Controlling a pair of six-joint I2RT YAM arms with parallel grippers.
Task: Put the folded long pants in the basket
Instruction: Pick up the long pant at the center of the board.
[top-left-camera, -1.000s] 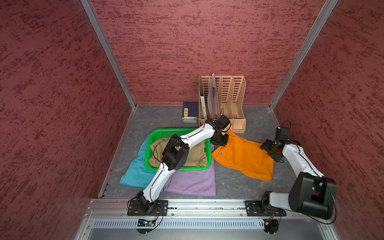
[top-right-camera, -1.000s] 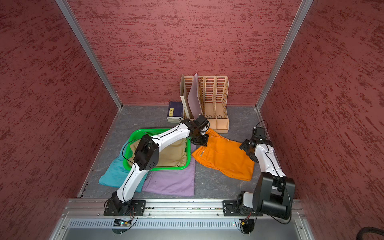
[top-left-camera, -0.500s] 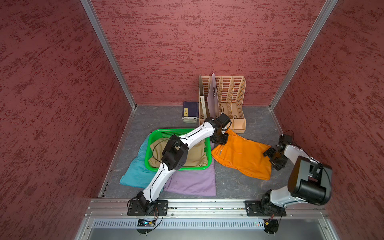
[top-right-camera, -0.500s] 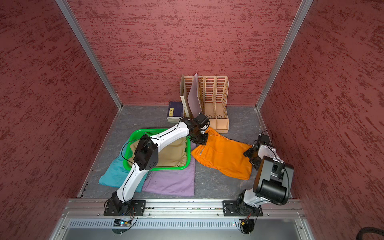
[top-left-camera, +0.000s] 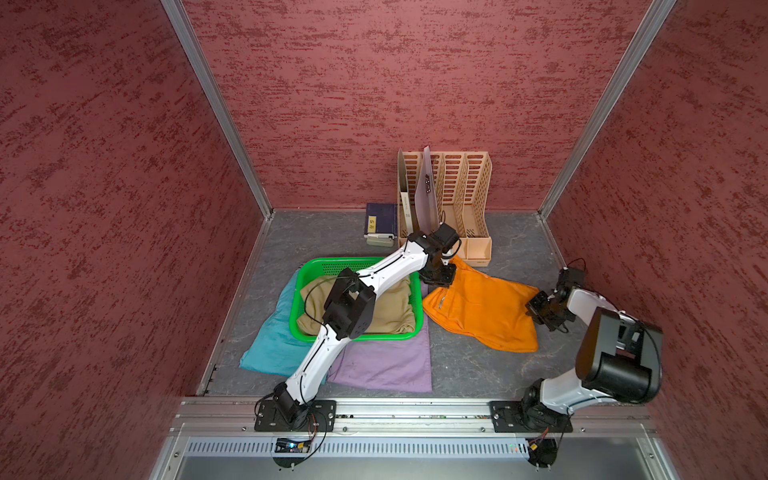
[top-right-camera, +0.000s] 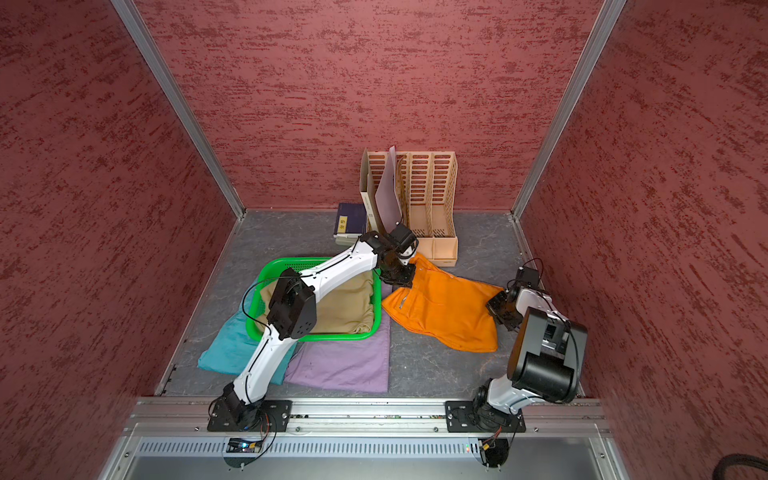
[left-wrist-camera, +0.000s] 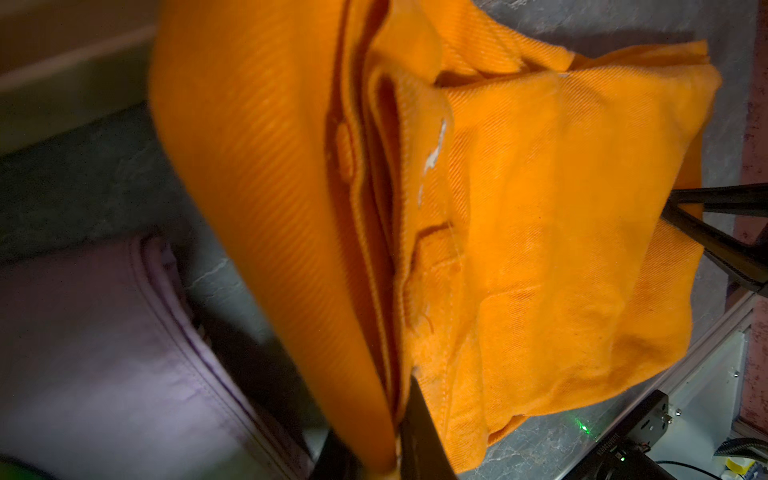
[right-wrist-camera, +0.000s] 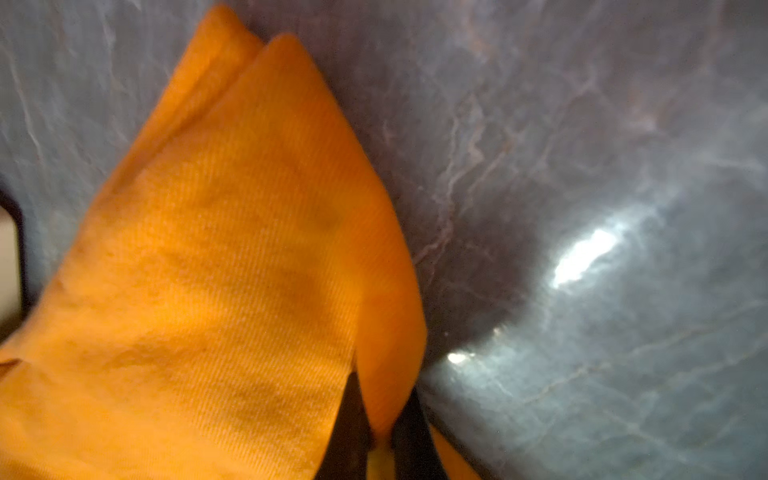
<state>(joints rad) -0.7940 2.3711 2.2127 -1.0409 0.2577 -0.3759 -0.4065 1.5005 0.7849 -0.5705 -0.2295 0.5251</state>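
Since a second ago, the right claw (top-left-camera: 535, 311) has been brought down to the corner of the orange pants (top-left-camera: 482, 309) nearest the right arm. Its jaws, then wide apart, are now seen in the right wrist view pinched on a fold of that cloth. The left claw (top-left-camera: 439, 277) has been kept clamped on the opposite corner, just beside the basket (top-left-camera: 318, 266), which has not been moved. The orange pants are drawn up at that end and otherwise lie on the tabletop (top-left-camera: 478, 374), outside the basket. The tan pants (top-left-camera: 392, 309) are held in the basket. The teal pants (top-left-camera: 270, 345) and lilac pants (top-left-camera: 386, 363) are partly covered by it, so their full outlines cannot be made out. The left claw's fingertips are masked by its wrist in both top views. The left arm is stretched across the basket with its elbow raised, and the right arm is folded back, its forearm reaching toward the cloth.
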